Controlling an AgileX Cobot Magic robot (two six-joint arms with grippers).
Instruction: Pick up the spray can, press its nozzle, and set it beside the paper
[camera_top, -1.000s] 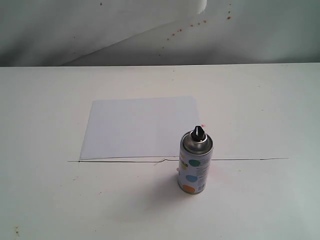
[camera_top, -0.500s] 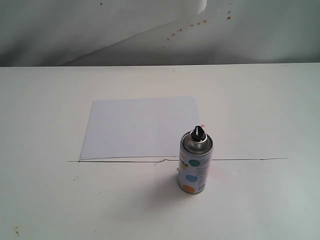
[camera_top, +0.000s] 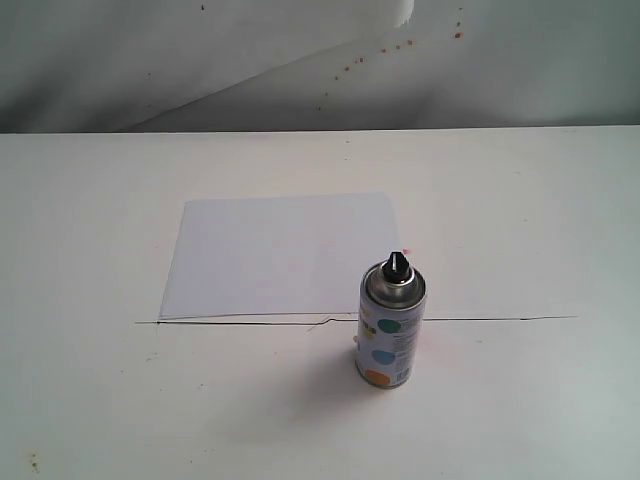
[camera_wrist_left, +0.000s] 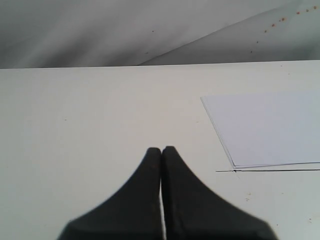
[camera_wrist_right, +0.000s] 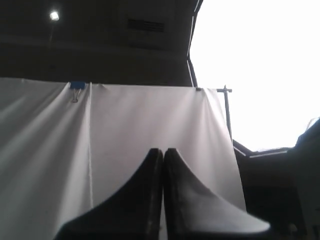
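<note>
The spray can (camera_top: 391, 330) stands upright on the white table, its white label dotted teal, light blue and orange. Its black nozzle (camera_top: 397, 265) tops a shiny metal dome. The paper (camera_top: 280, 253) lies flat just behind and to the left of the can, whose top overlaps the sheet's near right corner in the exterior view; the paper (camera_wrist_left: 270, 127) also shows in the left wrist view. Neither arm appears in the exterior view. My left gripper (camera_wrist_left: 161, 149) is shut and empty above bare table, apart from the sheet. My right gripper (camera_wrist_right: 163, 150) is shut and empty, facing a hanging white cloth.
A thin dark line (camera_top: 480, 319) runs across the table along the paper's near edge. A white backdrop cloth (camera_top: 300, 60) with small brown spots hangs behind the table. The right wrist view shows a cloth screen (camera_wrist_right: 125, 130) on a stand and a bright window.
</note>
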